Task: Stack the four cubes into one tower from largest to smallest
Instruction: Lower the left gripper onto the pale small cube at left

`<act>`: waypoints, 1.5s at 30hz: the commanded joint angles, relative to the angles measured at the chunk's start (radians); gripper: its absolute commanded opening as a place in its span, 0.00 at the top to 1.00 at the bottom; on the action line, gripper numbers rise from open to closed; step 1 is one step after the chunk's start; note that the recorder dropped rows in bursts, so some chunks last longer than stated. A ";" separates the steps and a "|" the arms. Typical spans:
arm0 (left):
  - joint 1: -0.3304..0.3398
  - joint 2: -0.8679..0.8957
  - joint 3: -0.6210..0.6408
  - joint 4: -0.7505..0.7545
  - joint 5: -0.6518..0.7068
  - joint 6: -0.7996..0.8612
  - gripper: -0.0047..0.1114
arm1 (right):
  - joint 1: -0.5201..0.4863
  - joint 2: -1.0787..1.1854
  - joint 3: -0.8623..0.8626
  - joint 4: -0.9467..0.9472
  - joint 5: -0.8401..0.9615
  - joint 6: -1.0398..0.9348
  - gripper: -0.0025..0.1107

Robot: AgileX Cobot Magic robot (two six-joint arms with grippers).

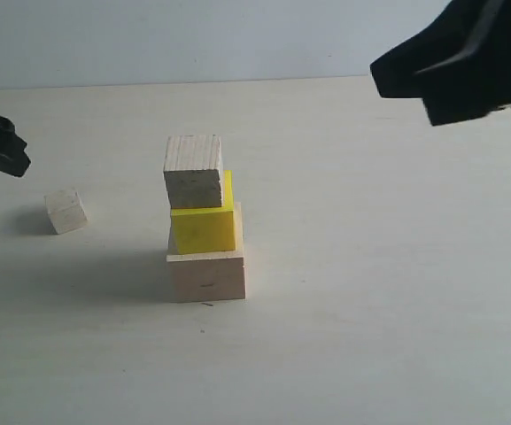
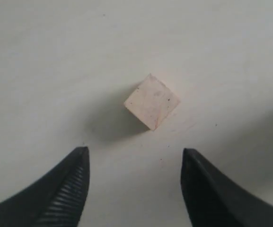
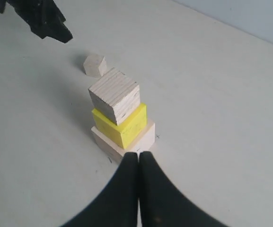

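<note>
Yellow marks the middle of my tower so far: the largest pale wood cube [image 1: 206, 276] sits on the tabletop [image 1: 379, 292], well in from the far edge, the yellow cube [image 1: 204, 228] rests on it, and the smaller grained wood cube [image 1: 193, 173] rests on the yellow one. The grained cube is not squared up with the one below; it leans a little past the yellow cube's left face. The smallest whitish cube [image 1: 65, 212] lies alone on the tabletop, left of the tower and apart from it, not yet stacked.

My left gripper [image 2: 134, 153] hangs above that small cube with its jaws spread wide and nothing between them. My right gripper [image 3: 138, 158] is raised on the tower's right side, its two fingers pressed flat together and holding nothing.
</note>
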 commanded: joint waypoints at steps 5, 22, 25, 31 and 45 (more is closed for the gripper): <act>-0.035 0.192 -0.202 0.033 0.146 0.166 0.45 | -0.005 -0.066 0.005 0.006 0.075 0.003 0.98; -0.057 0.250 -0.228 0.111 0.078 0.203 0.34 | -0.005 -0.066 0.005 0.006 0.094 -0.017 0.98; -0.057 0.250 -0.228 0.111 0.061 0.297 0.34 | -0.005 -0.066 0.005 0.006 0.090 -0.017 0.98; -0.057 0.286 -0.228 0.111 0.066 0.351 0.34 | -0.005 -0.066 0.005 0.006 0.080 -0.018 0.98; -0.057 0.379 -0.228 0.036 0.036 0.434 0.25 | -0.005 -0.066 0.005 0.006 0.082 -0.023 0.98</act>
